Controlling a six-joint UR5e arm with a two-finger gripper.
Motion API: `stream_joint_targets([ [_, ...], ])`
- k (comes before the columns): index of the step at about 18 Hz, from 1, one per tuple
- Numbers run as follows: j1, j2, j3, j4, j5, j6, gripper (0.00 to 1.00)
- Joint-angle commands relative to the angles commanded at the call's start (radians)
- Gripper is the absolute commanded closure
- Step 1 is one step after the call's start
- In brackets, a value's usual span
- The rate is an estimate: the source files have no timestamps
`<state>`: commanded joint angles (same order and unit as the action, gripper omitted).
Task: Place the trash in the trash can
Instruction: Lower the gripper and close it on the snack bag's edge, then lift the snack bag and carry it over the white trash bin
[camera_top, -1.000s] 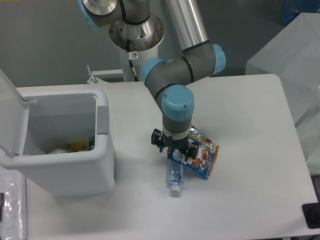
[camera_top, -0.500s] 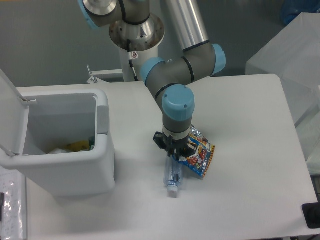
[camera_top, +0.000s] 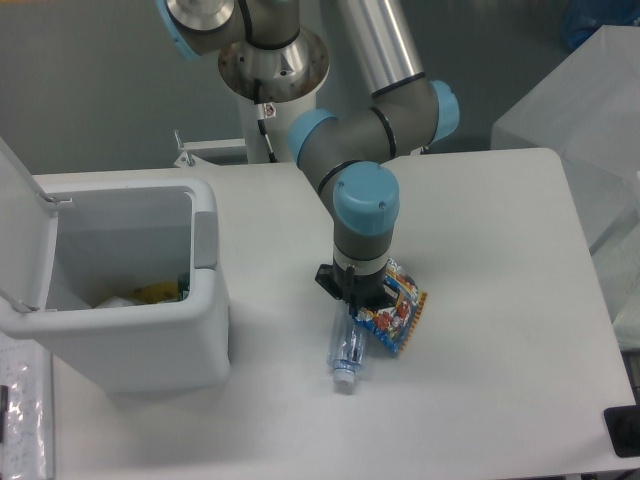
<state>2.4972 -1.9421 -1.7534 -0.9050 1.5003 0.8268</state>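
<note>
Mid-bench, the clear bottle (camera_top: 347, 354) lies flat, long axis about 12-to-6 with its white cap at 6, the snack packet (camera_top: 396, 314) touching it at 2 o'clock under the pincer (camera_top: 360, 303), whose jaw state I can't tell, and the open trash can (camera_top: 150, 300) sits off at 9 o'clock.

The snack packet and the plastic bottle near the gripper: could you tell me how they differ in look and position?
The snack packet is flat, blue and orange with cartoon print; the bottle is slim, clear and white-capped. The packet sits directly under the gripper; the bottle lies on its side, cap toward the camera, just left of the packet. Both rest on the table, outside the trash can.
</note>
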Motion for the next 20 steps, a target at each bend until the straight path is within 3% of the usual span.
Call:
stream_joint_targets([
  [8, 0.034, 0.009, 0.09, -0.003, -0.094, -0.07, 1.0],
  [13, 0.055, 0.003, 0.233, -0.021, -0.204, -0.21, 1.0],
  [17, 0.058, 0.009, 0.271, -0.058, -0.29, -0.299, 1.0],
  [20, 0.049, 0.063, 0.311, -0.06, -0.345, -0.394, 1.0],
])
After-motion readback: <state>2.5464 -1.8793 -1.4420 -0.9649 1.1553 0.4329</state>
